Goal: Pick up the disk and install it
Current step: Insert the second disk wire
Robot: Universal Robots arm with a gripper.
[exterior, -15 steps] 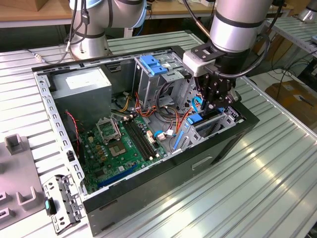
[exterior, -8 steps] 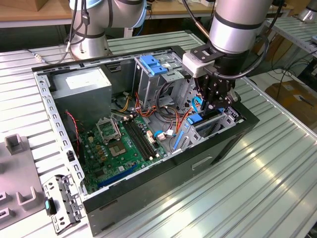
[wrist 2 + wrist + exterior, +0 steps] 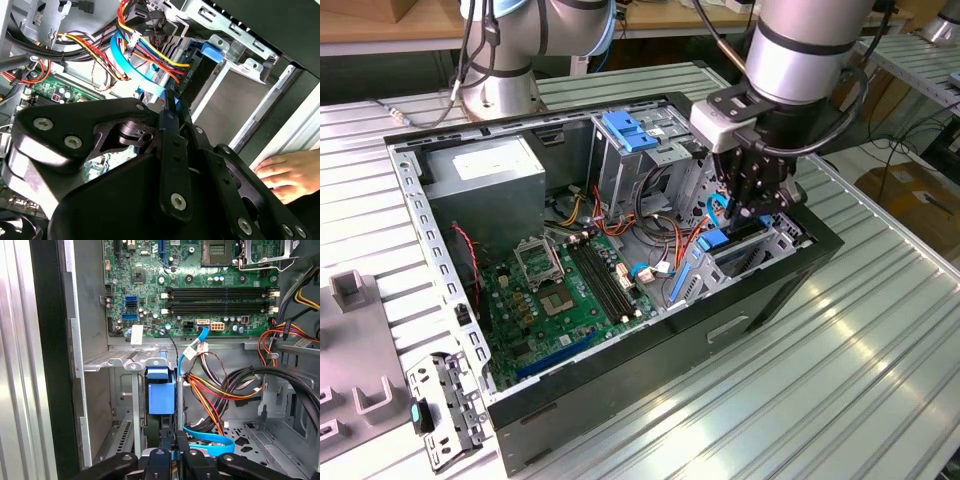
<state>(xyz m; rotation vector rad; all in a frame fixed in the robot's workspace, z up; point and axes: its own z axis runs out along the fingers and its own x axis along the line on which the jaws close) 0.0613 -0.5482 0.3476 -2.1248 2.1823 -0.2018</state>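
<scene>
Inside the open computer case (image 3: 650,330), the gripper (image 3: 752,208) has its jaws nearly closed on the disk's (image 3: 161,397) top edge; the disk stands upright in the metal drive bay (image 3: 120,361). No writing is readable. A hand (image 3: 287,175) rests on the desk.

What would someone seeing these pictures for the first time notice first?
Probably the open computer case lying on the ribbed metal table, its green motherboard bared. The gripper reaches down into the drive bay at the exterior view's right, above the disk with its blue rails, standing on edge in the bay. A person's hand rests beside the case in the second wrist view.
</scene>
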